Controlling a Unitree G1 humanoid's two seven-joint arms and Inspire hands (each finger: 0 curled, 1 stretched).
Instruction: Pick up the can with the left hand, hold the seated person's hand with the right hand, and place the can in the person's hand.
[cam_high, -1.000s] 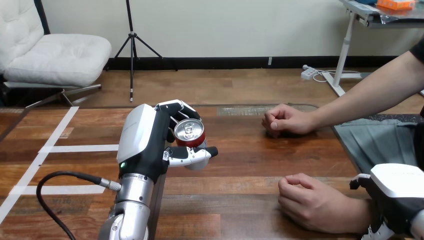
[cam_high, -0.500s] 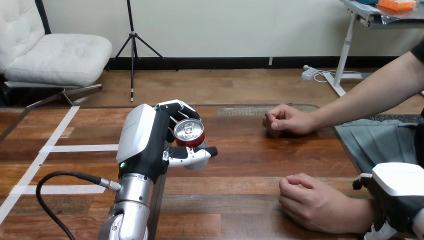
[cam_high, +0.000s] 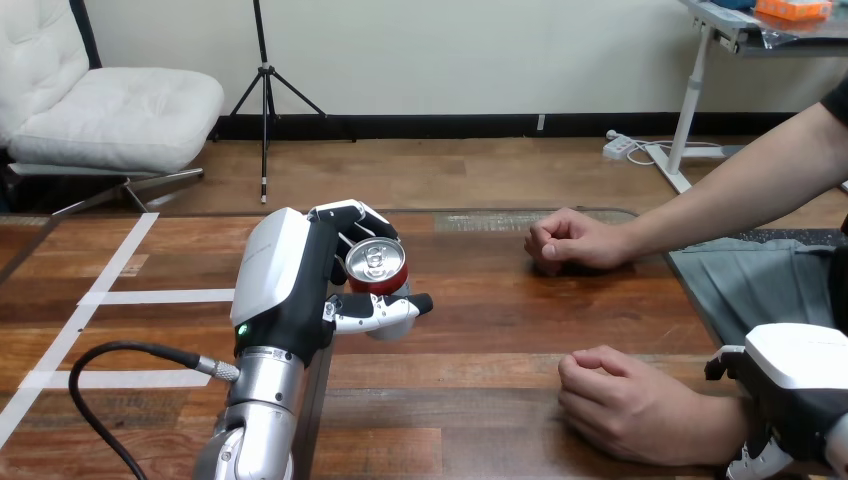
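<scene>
Currently left robot hand (cam_high: 298, 290) is gripping the can (cam_high: 376, 264), upright, over mid-surface (cam_high: 480, 335). Person's nearer hand (cam_high: 620, 405) is resting curled, rightward and robot-ward, well apart from the can. Right robot hand (cam_high: 800, 385) is sitting just beside its wrist; grasp cannot be told.

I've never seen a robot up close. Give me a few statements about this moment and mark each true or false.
1. The left hand has its fingers curled round the can. True.
2. The can lies on its side. False: it stands upright in the left hand, top showing.
3. The person's nearer hand is open, palm up. False: its fingers are curled and it rests on the table.
4. The right hand is close to the person's nearer hand. True.
</scene>
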